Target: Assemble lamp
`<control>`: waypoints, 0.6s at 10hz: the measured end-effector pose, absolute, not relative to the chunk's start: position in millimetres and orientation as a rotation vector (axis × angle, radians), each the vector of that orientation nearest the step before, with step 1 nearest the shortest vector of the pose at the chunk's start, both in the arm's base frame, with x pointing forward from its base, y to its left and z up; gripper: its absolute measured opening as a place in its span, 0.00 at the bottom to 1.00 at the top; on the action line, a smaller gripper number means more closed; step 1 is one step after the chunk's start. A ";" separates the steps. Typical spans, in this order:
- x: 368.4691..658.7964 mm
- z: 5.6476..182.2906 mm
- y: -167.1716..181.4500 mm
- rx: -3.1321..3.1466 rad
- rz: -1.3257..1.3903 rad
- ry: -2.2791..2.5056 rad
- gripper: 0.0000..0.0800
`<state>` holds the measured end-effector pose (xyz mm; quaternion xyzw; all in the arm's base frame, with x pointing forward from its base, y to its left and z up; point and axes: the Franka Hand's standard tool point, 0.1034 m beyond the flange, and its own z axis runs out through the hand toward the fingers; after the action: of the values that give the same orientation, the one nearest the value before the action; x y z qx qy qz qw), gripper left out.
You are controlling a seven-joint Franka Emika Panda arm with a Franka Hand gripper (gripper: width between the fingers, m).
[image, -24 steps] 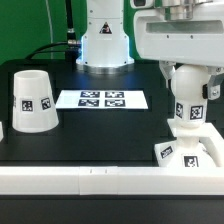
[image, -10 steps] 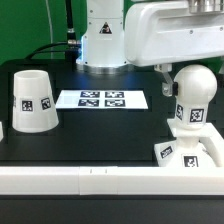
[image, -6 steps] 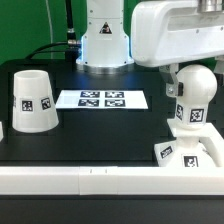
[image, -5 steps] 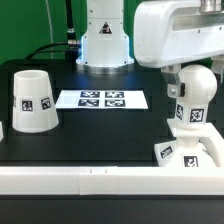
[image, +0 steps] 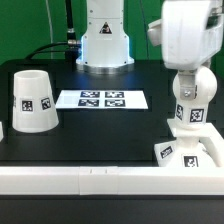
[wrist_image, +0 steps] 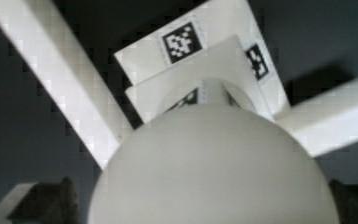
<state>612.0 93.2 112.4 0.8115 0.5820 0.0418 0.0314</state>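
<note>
The bulb stands upright on the square stepped base at the exterior view's right, near the front wall. My gripper is over the bulb's round head, and the hand hides the top of the head. In the wrist view the bulb's head fills the middle, with a dark finger on each side and a gap between the left finger and the bulb. The gripper is open. The base shows beneath the bulb. The tapered shade stands alone at the exterior view's left.
The marker board lies flat in the middle of the black table. The white rail-like wall runs along the front edge and also shows in the wrist view. The robot's base stands at the back.
The hand was already over the bulb's head. It has turned and stayed over the bulb's head. Bulb, base and shade have not moved.
</note>
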 end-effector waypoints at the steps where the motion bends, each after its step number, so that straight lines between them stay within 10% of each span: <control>1: 611.4 110.8 93.5 2.445 0.119 1.862 0.87; 6: 612.4 109.9 91.0 2.150 0.076 2.139 0.82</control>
<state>612.4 91.0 109.9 0.7077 0.7040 0.0249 0.0541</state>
